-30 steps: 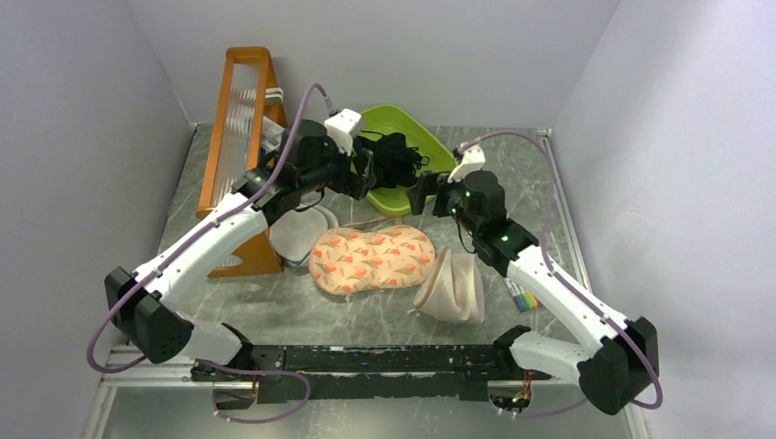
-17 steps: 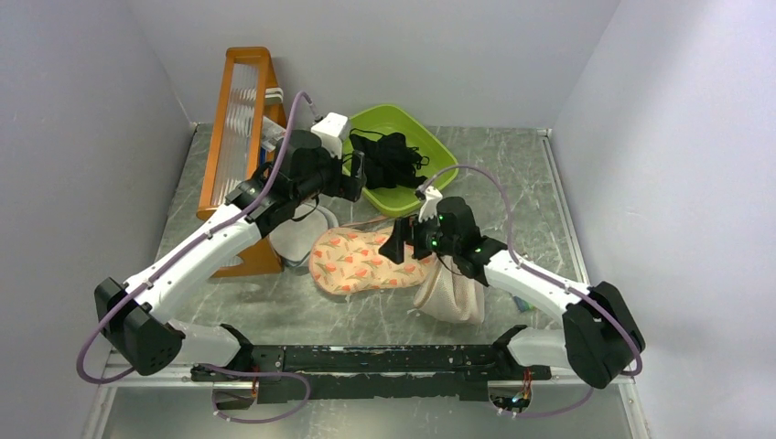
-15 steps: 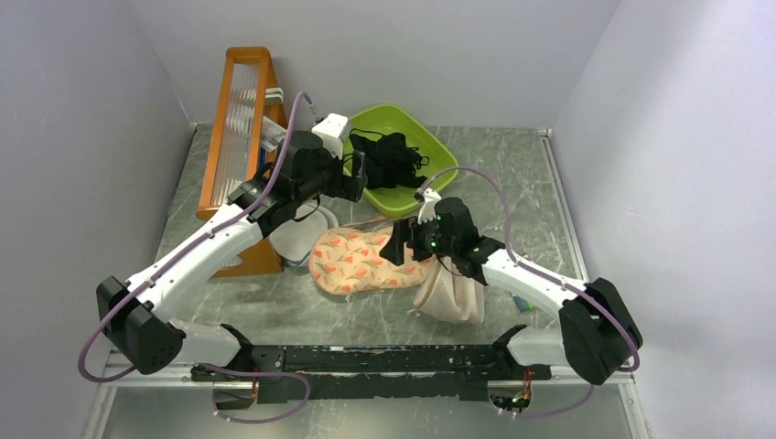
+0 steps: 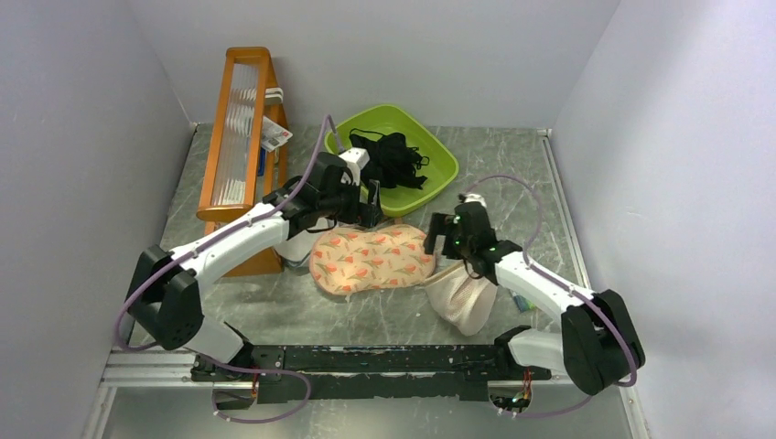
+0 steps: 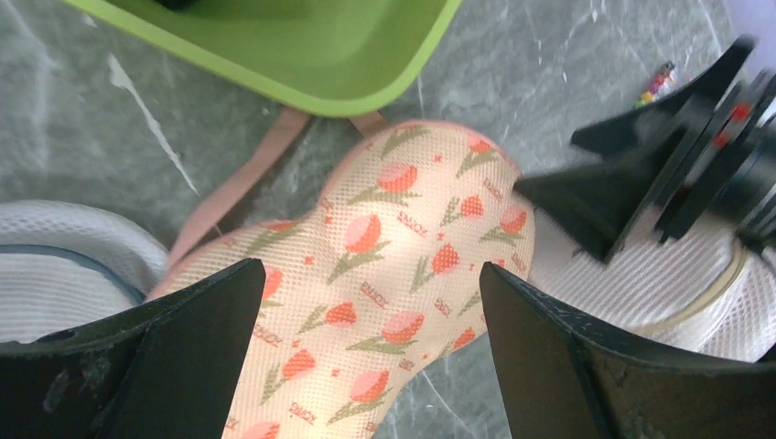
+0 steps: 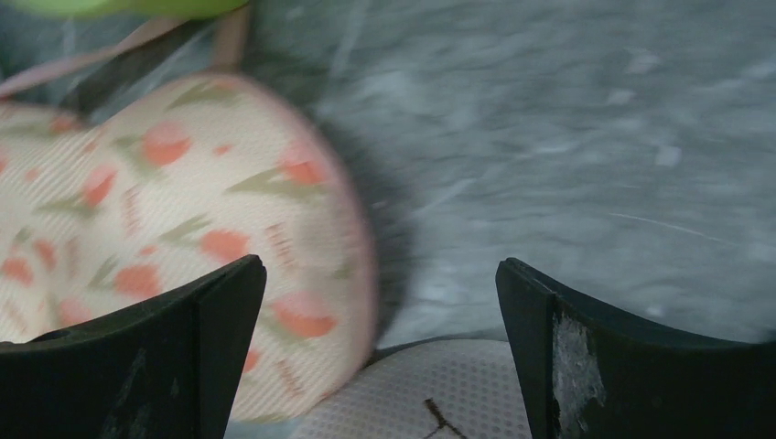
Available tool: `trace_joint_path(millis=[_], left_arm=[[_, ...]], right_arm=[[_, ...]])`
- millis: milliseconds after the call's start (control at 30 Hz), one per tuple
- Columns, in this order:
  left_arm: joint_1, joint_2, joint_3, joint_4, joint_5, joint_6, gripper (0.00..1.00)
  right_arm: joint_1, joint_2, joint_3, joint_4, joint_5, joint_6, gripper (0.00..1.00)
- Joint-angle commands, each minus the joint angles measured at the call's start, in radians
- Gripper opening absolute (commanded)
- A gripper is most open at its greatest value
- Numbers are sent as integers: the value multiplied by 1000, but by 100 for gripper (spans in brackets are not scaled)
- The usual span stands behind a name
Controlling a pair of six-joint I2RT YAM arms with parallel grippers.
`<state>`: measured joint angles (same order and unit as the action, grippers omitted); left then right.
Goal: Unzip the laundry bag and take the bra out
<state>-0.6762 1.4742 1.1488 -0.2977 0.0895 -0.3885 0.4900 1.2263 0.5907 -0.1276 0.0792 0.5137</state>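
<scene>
The laundry bag [image 4: 371, 258] lay flat on the grey surface [image 4: 512, 183], printed side up, with both arms poised over it. The left fingers [image 4: 371, 208] were spread wide above the middle of the bag's far edge, and the right fingers [image 4: 436, 240] were just as wide over its right end; neither held anything. The bra was not visible and was presumably inside the bag, which had not been opened. The zip pull could not be made out in any view, so a closing pinch might catch only printed fabric or the pink band [image 5: 279, 151] trailing off the bag's far edge. That would drag the whole bag along instead of running the zip. The two pairs of fingers were near each other over the bag, and a careless reach inward might knock them together. The bag was hemmed in. A green basin [image 4: 437, 165] holding black garments [image 4: 392, 155] stood just beyond its far edge. A round mesh disc [image 4: 295, 245] lay against its left side, with an orange rack [image 4: 240, 137] beyond that. A beige mesh pouch [image 4: 462, 297] lay beside its right end, seemingly touching it, and might get snagged. Open surface lay only nearer than the bag and further out past its right end.
</scene>
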Motion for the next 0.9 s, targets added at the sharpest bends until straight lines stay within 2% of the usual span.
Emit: trace_joint_path(millis=[0,133,367,667,867], left_arm=[[-5,28,-24,63,109,-67,100],[-6,27,-53,51,116,-71,100],[-6,-71,-136,43,44,-85,99],[-6,-219,-159,-7,39,-46,99],[-7,-297,-164,-29,17,-16,99]], right_arm=[[-151,-39,-45,-27,34,21,100],[-173,-93,-48,16,-29,-31,100],[-119,-105,-30,241,-315,-46,100],[53,242,209,472,-471,46,100],[70,495,362,512,-470,98,98]])
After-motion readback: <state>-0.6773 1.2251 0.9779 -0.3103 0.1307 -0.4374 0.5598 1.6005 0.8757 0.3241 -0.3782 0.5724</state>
